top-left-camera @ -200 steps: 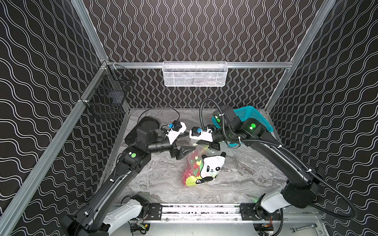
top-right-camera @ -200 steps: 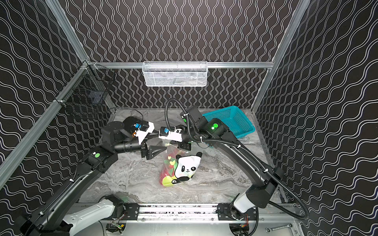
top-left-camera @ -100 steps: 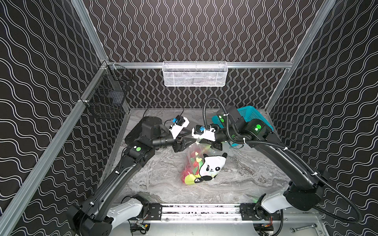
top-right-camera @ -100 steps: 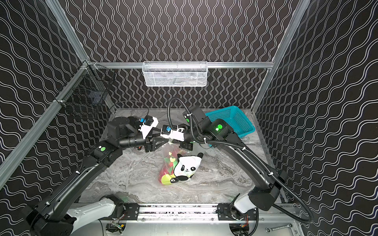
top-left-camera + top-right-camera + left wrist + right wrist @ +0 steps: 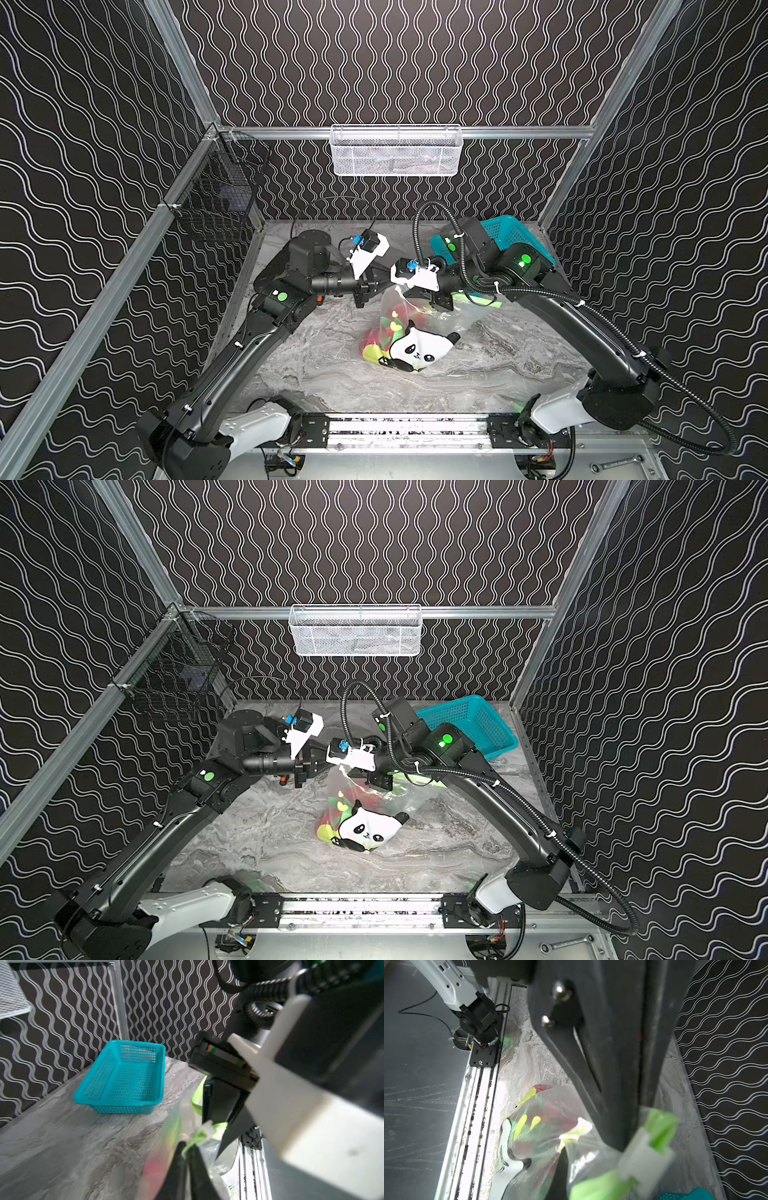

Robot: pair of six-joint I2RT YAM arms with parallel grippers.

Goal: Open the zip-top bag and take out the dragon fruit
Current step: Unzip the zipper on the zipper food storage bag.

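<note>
The zip-top bag stands in the middle of the marble table in both top views, its panda print facing the front. Its top is lifted between the two arms. Red dragon fruit shows through the clear film, also red in a top view. My left gripper is shut on the bag's lime-green zip strip, beside the white slider. My right gripper is shut on the bag's clear film just below the top. In a top view the left gripper meets the right gripper over the bag's mouth.
A teal mesh basket sits at the back right of the table behind the right arm. A white wire basket hangs on the back wall and a black wire basket on the left rail. The arms' base rail runs along the front.
My left gripper came in from the left, open, reached the bag's top and shut on the zip strip. The right gripper kept its hold on the bag, shifting slightly right.
</note>
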